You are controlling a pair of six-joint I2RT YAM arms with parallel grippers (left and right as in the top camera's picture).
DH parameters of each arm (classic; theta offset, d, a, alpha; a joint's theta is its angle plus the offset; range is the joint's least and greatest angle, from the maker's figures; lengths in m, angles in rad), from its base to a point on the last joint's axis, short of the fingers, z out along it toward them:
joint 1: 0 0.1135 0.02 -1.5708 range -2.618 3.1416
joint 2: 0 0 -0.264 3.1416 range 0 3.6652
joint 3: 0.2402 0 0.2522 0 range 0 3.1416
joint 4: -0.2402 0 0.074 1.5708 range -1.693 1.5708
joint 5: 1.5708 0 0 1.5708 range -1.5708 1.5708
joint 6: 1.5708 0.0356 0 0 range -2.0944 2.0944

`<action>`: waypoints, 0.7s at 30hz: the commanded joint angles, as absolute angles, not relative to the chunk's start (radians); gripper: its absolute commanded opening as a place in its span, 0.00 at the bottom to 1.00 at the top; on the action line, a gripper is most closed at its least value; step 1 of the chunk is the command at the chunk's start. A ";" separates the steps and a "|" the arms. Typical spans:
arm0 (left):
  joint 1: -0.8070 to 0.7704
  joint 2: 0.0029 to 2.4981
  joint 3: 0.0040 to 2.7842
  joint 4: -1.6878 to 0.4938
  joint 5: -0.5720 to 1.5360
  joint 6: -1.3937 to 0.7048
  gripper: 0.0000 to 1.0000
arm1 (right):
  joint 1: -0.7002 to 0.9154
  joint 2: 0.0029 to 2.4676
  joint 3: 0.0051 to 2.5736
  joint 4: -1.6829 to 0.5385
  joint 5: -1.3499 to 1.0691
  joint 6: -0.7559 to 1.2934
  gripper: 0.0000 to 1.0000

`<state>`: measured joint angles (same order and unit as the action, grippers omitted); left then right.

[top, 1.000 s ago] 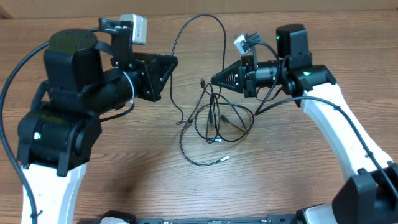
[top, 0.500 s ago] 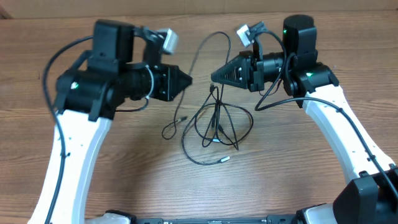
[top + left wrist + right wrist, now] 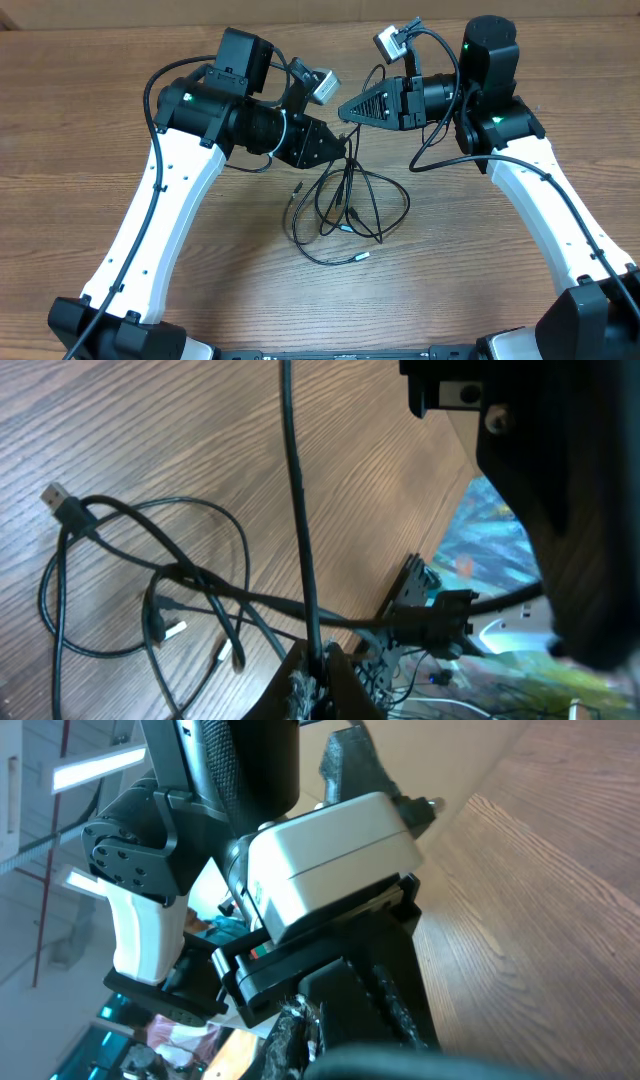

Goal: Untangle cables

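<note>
The thin black cables (image 3: 345, 205) lie in a loose tangle on the wooden table (image 3: 200, 270) between the arms. Some strands rise to both grippers. My left gripper (image 3: 343, 150) is shut on one cable; in the left wrist view that cable (image 3: 296, 510) runs straight up from the jaws (image 3: 315, 675). The tangle (image 3: 150, 590) and a silver USB plug (image 3: 55, 495) lie to its left. My right gripper (image 3: 343, 112) hovers just above the left one, shut, with a blurred black cable (image 3: 480, 1055) at its jaws (image 3: 305, 1020).
The two gripper tips are very close together above the tangle. The left arm's white wrist camera (image 3: 330, 850) fills the right wrist view. A cable loop (image 3: 372, 75) arches behind the grippers. Loose plug ends lie at the front (image 3: 360, 255) and left (image 3: 297, 188).
My left arm has swung right towards the right gripper, pulling its cable and the loose end rightward. The right gripper has risen a little, lifting strands.
</note>
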<state>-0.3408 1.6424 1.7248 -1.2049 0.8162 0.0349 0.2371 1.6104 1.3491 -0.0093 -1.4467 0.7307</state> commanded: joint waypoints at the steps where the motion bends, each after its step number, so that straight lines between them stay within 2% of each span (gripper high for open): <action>1: -0.347 1.641 1.736 -1.227 0.722 0.078 0.05 | 0.234 1.608 1.346 -0.012 -1.437 0.730 0.04; 4: -0.348 1.648 1.736 -1.275 0.582 0.049 0.04 | 0.234 1.617 1.345 -0.136 -1.428 0.581 0.04; 6: -0.348 1.649 1.734 -1.317 0.480 0.009 0.04 | 0.234 1.624 1.345 -0.326 -1.370 0.435 0.04; 10: -0.348 1.650 1.713 -1.355 0.352 -0.040 0.05 | 0.234 1.633 1.345 -0.651 -1.056 0.244 0.04; 15: -0.348 1.650 1.636 -1.319 0.342 -0.075 0.05 | 0.234 1.633 1.345 -0.934 -0.511 0.204 0.04; 17: -0.350 1.650 1.584 -1.273 0.356 -0.100 0.05 | 0.234 1.633 1.345 -1.012 -0.376 0.204 0.04; 21: -0.365 1.650 1.468 -1.149 0.492 -0.105 0.06 | 0.234 1.633 1.345 -1.121 -0.276 0.204 0.04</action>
<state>-0.3439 1.6440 1.5402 -1.2060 0.3950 -0.0769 0.2371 1.6318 1.3415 -1.0821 -0.4938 0.2356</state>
